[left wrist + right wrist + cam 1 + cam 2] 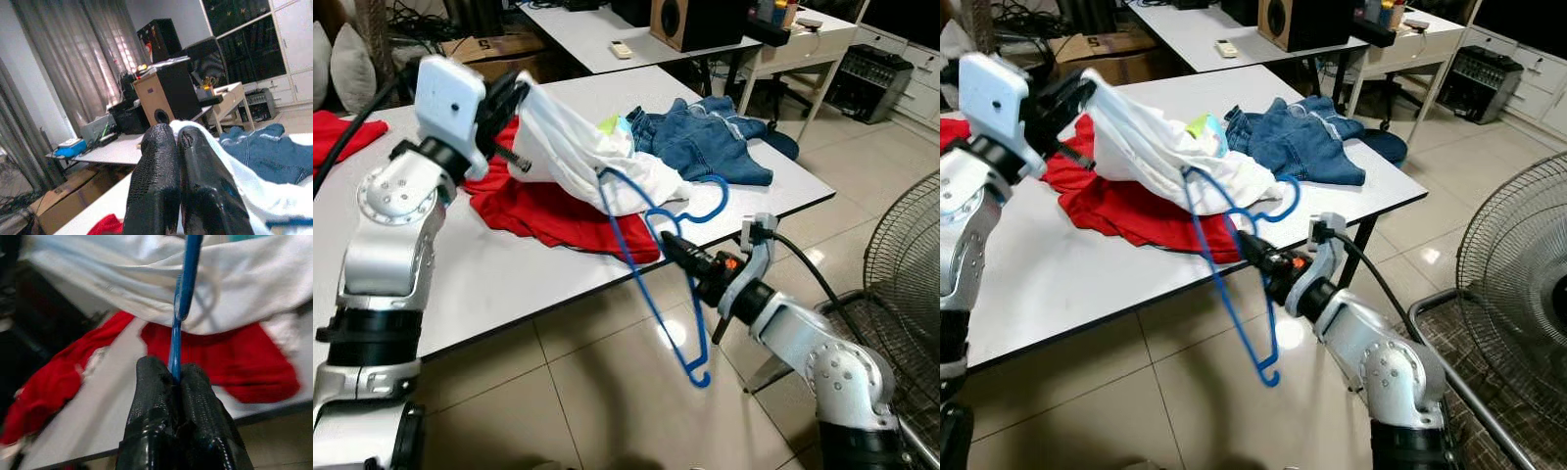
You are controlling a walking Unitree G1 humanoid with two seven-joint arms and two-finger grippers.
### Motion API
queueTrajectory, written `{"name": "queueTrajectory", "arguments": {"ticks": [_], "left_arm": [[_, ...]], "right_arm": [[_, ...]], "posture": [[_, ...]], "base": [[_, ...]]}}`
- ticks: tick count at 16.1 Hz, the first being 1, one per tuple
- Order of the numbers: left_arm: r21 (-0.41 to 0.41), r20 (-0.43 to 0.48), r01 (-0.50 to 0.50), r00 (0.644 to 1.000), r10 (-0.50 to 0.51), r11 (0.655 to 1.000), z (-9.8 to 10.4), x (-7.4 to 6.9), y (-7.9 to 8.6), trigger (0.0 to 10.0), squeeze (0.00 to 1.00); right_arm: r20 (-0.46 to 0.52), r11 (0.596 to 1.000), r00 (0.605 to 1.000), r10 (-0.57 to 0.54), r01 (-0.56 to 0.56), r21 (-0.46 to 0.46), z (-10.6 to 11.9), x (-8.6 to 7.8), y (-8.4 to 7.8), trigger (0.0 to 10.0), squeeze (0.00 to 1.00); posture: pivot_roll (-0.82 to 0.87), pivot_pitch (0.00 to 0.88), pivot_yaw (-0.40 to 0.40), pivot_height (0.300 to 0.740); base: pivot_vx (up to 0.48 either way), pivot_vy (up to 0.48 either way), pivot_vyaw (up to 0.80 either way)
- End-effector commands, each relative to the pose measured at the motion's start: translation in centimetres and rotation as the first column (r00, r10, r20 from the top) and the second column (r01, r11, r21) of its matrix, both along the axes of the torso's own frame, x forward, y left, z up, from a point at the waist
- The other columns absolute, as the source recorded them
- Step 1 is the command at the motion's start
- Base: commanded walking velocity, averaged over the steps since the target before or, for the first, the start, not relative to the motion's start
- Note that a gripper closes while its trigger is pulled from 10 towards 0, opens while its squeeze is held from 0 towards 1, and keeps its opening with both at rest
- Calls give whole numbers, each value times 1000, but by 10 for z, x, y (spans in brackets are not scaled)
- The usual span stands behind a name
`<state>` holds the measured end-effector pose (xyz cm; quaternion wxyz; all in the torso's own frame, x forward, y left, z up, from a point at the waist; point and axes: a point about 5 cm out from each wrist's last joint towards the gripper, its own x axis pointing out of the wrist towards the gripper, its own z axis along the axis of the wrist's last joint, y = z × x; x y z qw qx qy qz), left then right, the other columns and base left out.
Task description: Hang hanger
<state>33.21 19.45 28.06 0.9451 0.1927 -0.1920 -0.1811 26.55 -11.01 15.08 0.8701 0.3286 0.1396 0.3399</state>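
A blue plastic hanger (651, 264) hangs off the white table's front edge, one end tucked inside a white garment (578, 147). My right gripper (668, 245) is shut on the hanger well above its hook, just below the table edge; the right wrist view has the blue bar pinched between its fingers (161, 387). My left gripper (519, 93) is raised above the table (509, 279) and shut on the upper edge of the white garment, lifting it; the cloth lies between its fingers (195, 166).
A red garment (548, 211) lies under the white one, and blue jeans (705, 137) lie at the table's far right corner. A floor fan (906, 284) stands at the right. Another table with a speaker (690, 22) is behind. Tiled floor lies below the hanger.
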Motion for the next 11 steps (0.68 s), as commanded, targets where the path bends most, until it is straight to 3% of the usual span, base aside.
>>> {"name": "queueTrajectory", "arguments": {"ticks": [1,4,5,6,9,11], "left_arm": [[-4,14,20,1000,-20,1000,6,1,-6,0,0],[-11,21,17,1000,-17,1000,7,3,-8,0,0],[-14,25,7,1000,-7,1000,8,3,-8,0,0],[-16,26,-37,999,38,999,9,5,-3,0,0],[-16,27,-56,998,56,998,10,6,2,0,0],[-8,26,-84,996,84,996,10,6,9,0,0]], "right_arm": [[29,998,999,44,-45,32,7,-4,3,0,0],[-4,997,999,53,-52,53,5,-12,0,0,0],[-41,999,999,10,-8,45,1,-12,-6,0,0],[-114,991,987,-116,123,59,-8,-9,-25,0,0],[-149,968,965,-216,231,95,-10,-7,-43,0,0],[-139,929,938,-318,338,151,-1,8,-64,0,0]], "posture": [[-126,0,11,740],[-133,0,15,740],[-134,0,14,740],[-136,0,10,740],[-136,0,11,740],[-137,0,15,740]], "base": [[0,0,0],[0,0,0],[0,0,0],[0,0,0],[0,0,0],[0,0,0]]}}
